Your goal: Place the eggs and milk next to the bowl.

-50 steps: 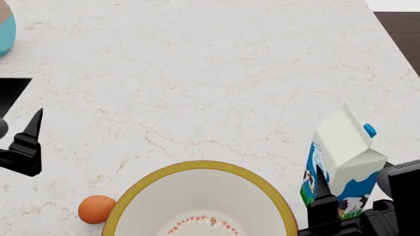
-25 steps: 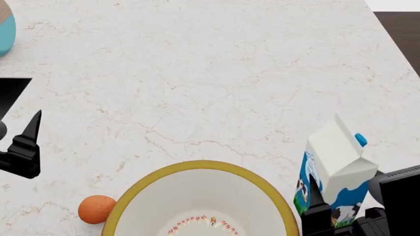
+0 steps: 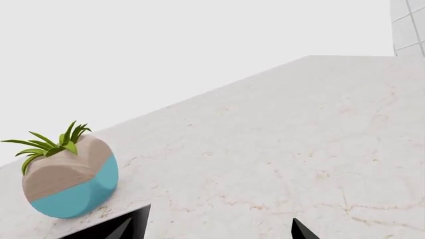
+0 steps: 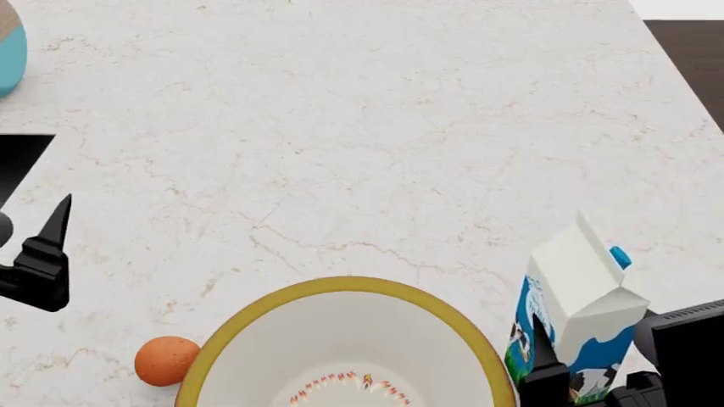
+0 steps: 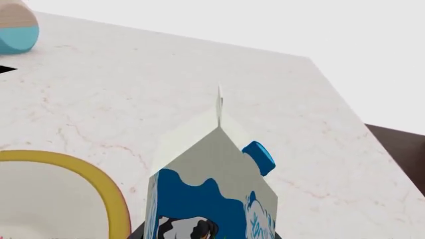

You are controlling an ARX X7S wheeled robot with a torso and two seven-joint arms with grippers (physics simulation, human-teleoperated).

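Note:
The white bowl's mustard rim [image 4: 351,283] is at the near edge of the head view. One orange-brown egg [image 4: 166,360] lies against its left side; the second egg is out of view. The milk carton [image 4: 579,292] stands just right of the bowl, a little apart from it, and my right gripper [image 4: 582,380] is shut on its lower part. The right wrist view shows the carton [image 5: 212,184] beside the bowl rim [image 5: 106,186]. My left gripper [image 3: 209,230] is open and empty over bare table, left of the bowl; one finger [image 4: 54,225] shows in the head view.
A teal and brown planter [image 4: 9,51] with a green plant [image 3: 56,142] stands at the far left. A black square shape [image 4: 23,161] lies at the left edge. The marble table [image 4: 374,127] ends at the right, where dark floor [image 4: 693,51] shows.
My right gripper has moved the milk carton nearer and slightly left, toward the bowl. My left gripper has shifted a little nearer. The egg and bowl have not moved.

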